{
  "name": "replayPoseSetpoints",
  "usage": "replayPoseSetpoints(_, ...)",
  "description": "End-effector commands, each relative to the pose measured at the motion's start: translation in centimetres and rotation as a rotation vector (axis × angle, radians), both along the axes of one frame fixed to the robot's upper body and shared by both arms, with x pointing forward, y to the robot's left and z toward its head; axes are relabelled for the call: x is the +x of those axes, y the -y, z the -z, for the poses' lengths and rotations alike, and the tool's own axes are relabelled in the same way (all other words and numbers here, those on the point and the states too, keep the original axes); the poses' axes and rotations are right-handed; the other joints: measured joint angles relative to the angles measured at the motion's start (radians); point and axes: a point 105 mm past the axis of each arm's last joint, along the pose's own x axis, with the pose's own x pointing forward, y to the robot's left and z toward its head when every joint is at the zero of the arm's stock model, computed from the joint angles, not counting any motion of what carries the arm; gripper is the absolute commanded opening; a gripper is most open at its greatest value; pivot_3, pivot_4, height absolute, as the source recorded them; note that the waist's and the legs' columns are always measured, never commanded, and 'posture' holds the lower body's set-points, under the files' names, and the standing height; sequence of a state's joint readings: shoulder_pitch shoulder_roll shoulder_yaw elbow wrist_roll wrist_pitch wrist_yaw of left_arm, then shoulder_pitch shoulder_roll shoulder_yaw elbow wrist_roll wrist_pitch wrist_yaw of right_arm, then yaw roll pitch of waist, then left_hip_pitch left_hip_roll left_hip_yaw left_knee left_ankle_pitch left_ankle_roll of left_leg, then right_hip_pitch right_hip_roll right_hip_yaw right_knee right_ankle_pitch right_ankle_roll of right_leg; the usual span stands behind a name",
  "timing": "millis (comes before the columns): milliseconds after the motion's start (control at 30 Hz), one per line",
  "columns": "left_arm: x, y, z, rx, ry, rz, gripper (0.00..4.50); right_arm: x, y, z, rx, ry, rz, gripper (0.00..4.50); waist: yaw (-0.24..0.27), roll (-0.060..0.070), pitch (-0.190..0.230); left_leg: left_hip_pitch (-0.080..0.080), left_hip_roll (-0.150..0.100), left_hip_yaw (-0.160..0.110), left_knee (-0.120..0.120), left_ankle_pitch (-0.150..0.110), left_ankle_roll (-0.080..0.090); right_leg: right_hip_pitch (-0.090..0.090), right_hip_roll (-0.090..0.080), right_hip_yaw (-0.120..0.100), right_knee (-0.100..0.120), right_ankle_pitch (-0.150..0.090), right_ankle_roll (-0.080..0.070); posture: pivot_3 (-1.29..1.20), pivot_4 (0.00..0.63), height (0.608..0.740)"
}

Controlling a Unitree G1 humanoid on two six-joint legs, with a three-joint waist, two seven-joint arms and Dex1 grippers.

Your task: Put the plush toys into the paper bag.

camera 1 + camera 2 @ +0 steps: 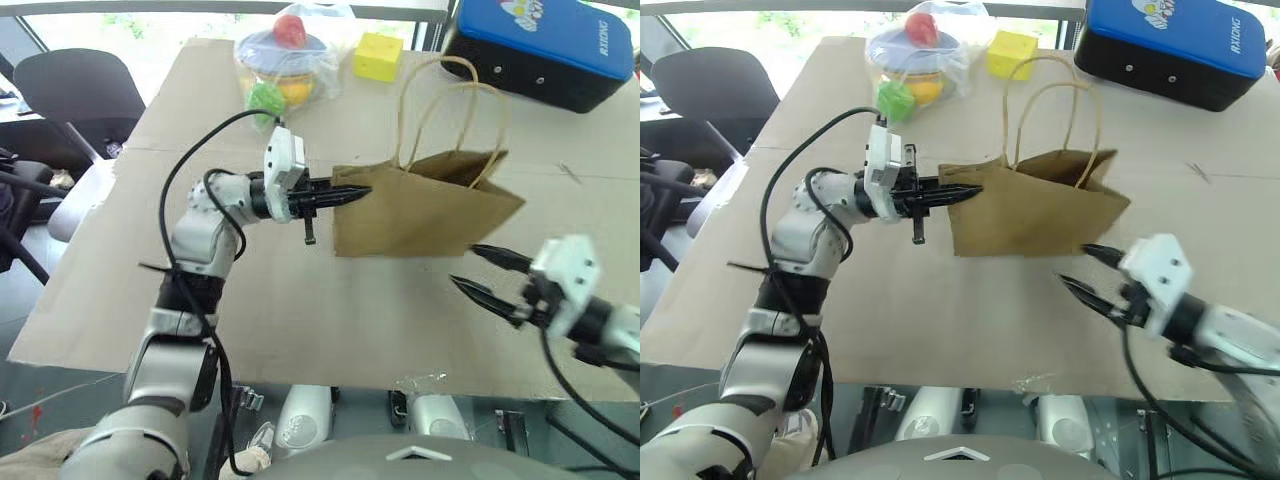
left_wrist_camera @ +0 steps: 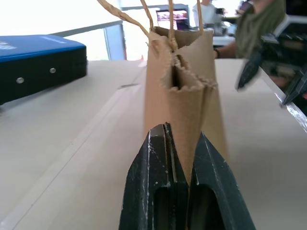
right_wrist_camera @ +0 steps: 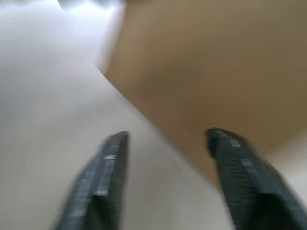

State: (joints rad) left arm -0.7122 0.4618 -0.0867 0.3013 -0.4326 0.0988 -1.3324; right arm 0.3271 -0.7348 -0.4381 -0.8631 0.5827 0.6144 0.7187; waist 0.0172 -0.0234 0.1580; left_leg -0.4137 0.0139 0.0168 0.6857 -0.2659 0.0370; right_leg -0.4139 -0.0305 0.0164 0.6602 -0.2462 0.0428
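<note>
At the frame's centre, the left tool (image 1: 345, 195) is clamped on the left side of the paper bag (image 1: 430, 205), holding it up off the bench (image 1: 300, 300), probably to steady it for loading. The right tool (image 1: 490, 275), fingers spread wide and empty, sits at lower right, just below the bag's corner.

Cardboard-covered table (image 1: 300, 300) by a bright window (image 1: 120, 20).
I see a dark office chair (image 1: 80, 90) at its left and daylight washing over the far edge.
</note>
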Motion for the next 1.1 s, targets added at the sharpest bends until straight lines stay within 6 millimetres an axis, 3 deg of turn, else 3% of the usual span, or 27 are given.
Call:
replayPoseSetpoints(33,0.4,1.8,0.2,0.001,0.055,0.086,0.0,-1.2,1.8,-1.9,-0.053,0.05,-0.011,4.32,-0.002,0.0,0.0,0.0,-0.001,-0.001,0.0,0.0,0.001,0.0,0.0,0.001,0.0,0.0,0.0,0.0,0.15,0.74)
replayPoseSetpoints(167,1.1,2.5,1.5,0.019,0.059,0.085,0.0,-1.9,3.2,-2.6,-0.073,0.043,-0.017,4.42,-0.008,0.0,0.0,0.001,-0.001,-0.001,0.001,-0.001,0.001,0.0,0.0,0.002,0.001,0.0,0.001,0.0,0.15,0.74)
replayPoseSetpoints(300,1.5,2.1,1.3,0.001,0.008,0.073,0.0,-2.2,4.6,-3.1,-0.092,0.039,-0.018,4.42,-0.007,0.0,0.0,0.001,-0.001,-0.002,0.0,-0.001,0.001,0.0,0.0,0.001,0.001,0.0,0.001,0.0,0.15,0.74)
replayPoseSetpoints(333,1.5,1.9,1.3,0.0,-0.015,0.068,0.73,-2.2,4.8,-3.2,-0.093,0.038,-0.017,4.5,-0.006,0.0,0.0,0.001,-0.001,-0.001,0.0,-0.001,0.001,0.0,0.0,0.001,0.001,0.0,0.001,0.0,0.15,0.74)
replayPoseSetpoints(367,1.5,1.6,1.2,0.001,-0.025,0.056,0.87,-2.1,4.9,-3.3,-0.09,0.042,-0.017,4.5,-0.007,0.0,0.0,0.001,-0.001,-0.001,0.0,-0.001,0.001,0.0,0.0,0.002,0.001,0.0,0.001,0.0,0.15,0.74)
replayPoseSetpoints(467,1.7,0.8,0.3,-0.024,-0.043,-0.012,2.37,-1.9,5.1,-3.8,-0.077,0.052,-0.019,4.5,-0.006,0.0,0.0,0.001,0.002,-0.001,0.0,-0.001,0.001,0.0,0.0,0.001,0.001,0.0,0.001,0.0,0.15,0.74)
replayPoseSetpoints(633,0.9,-0.9,-1.3,-0.062,-0.102,-0.129,4.48,-1.6,5.4,-4.3,-0.046,0.064,-0.011,4.5,-0.007,0.0,0.0,0.001,0.004,-0.001,0.0,-0.001,0.001,0.0,-0.001,0.001,0.001,0.0,0.001,0.0,0.15,0.74)
replayPoseSetpoints(833,-2.4,-3.8,-1.2,-0.067,-0.288,-0.243,4.48,-2.9,6.8,-4.3,-0.051,0.028,0.026,4.5,-0.005,0.001,0.0,0.001,0.005,-0.001,0.0,-0.001,0.001,0.0,-0.003,0.001,0.001,0.0,0.001,0.0,0.15,0.74)
replayPoseSetpoints(1100,-8.9,-9.1,3.8,0.124,-0.403,-0.416,4.48,-5.3,11.7,-2.1,-0.09,-0.089,0.195,4.5,-0.004,0.001,0.0,0.004,0.005,0.0,-0.001,-0.001,0.001,0.002,-0.009,0.003,0.0,-0.001,0.0,0.0,0.15,0.74)
